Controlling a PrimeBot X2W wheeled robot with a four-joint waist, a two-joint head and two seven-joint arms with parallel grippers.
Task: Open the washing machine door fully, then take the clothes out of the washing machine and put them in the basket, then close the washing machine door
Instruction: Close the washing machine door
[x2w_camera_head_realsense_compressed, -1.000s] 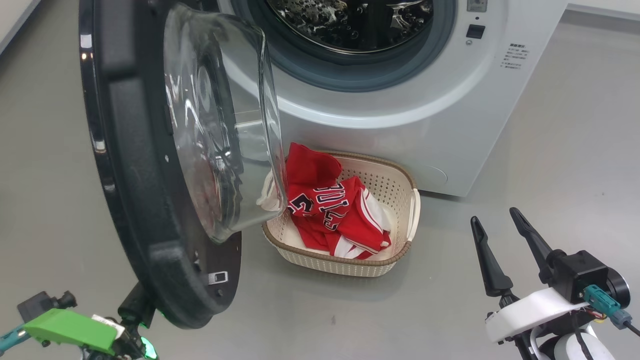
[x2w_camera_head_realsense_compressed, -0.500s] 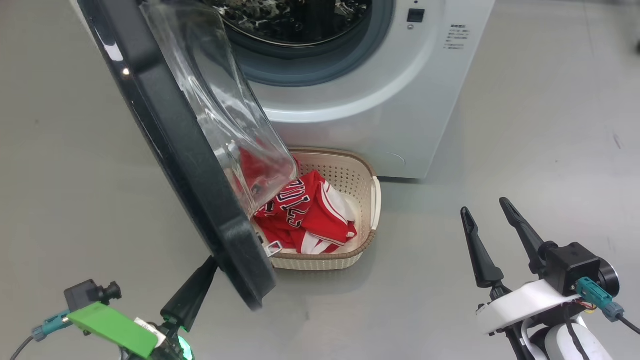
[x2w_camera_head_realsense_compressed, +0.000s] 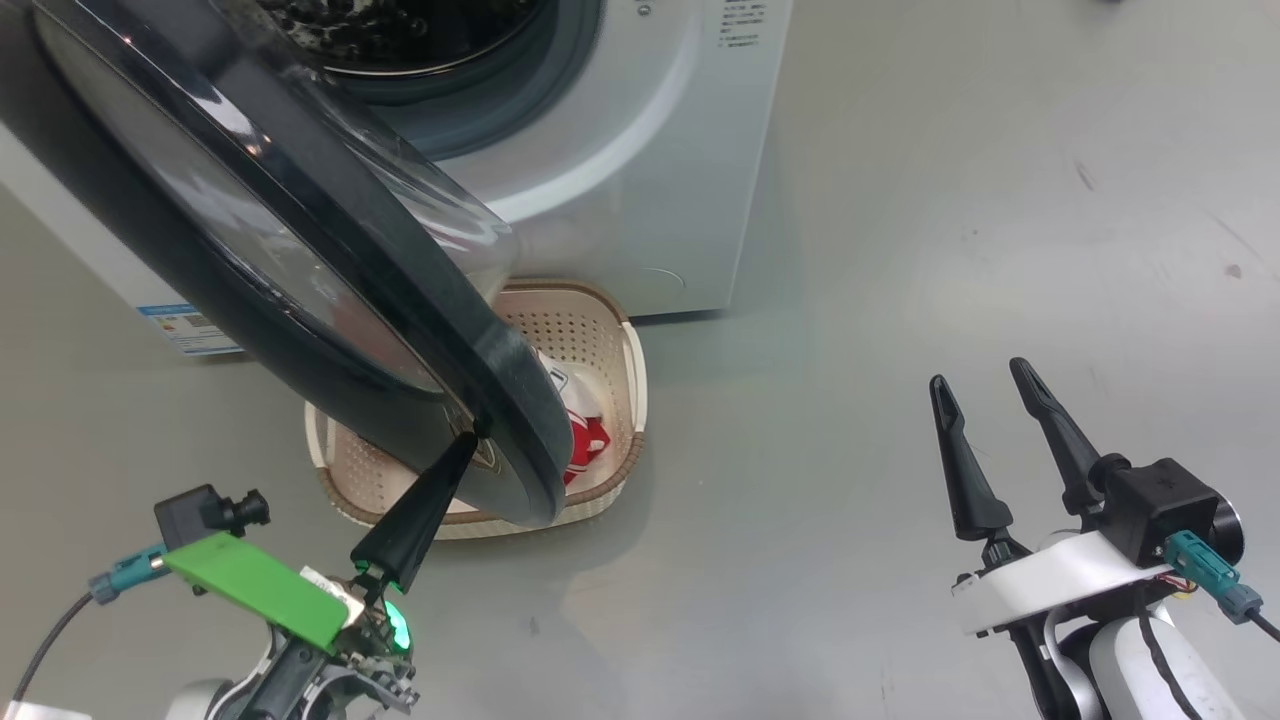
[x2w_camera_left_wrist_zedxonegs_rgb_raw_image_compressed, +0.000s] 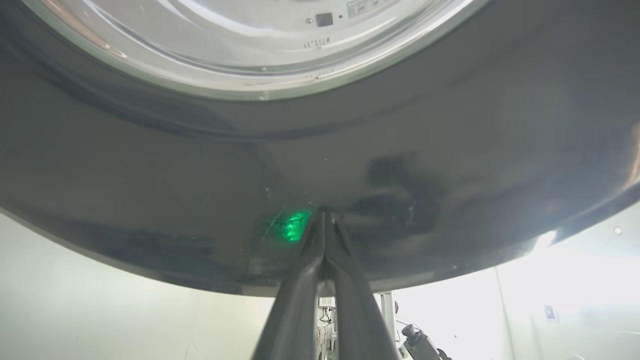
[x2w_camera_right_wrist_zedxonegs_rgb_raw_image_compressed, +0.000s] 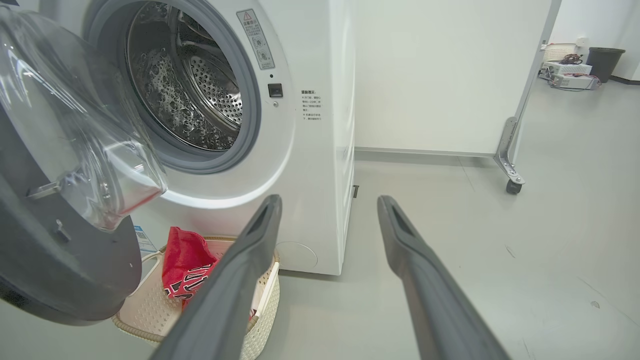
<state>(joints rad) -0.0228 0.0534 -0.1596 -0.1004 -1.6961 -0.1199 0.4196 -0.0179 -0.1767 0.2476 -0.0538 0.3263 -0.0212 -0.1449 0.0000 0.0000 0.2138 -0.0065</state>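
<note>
On lower rim of washing machine door (x2w_camera_head_realsense_compressed: 300, 250), we press left gripper (x2w_camera_head_realsense_compressed: 468, 440), fingers together. Door hangs half-swung over basket (x2w_camera_head_realsense_compressed: 628, 380) at foot of washing machine (x2w_camera_head_realsense_compressed: 620, 170). Clothes (x2w_camera_head_realsense_compressed: 585, 445) lie in basket. Right gripper (x2w_camera_head_realsense_compressed: 977, 371), fingers apart, hovers well aside. Risks we see: tip skids off glossy rim; push ends short of latch; door clips raised clothes.

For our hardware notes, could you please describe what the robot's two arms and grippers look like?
Both the left gripper and the right gripper have two long, tapering black fingers. The left wrist carries a green plate, a small black camera, a teal connector and a glowing green light. The right wrist has a white bracket, a black block and a teal plug with thin wires.
</note>
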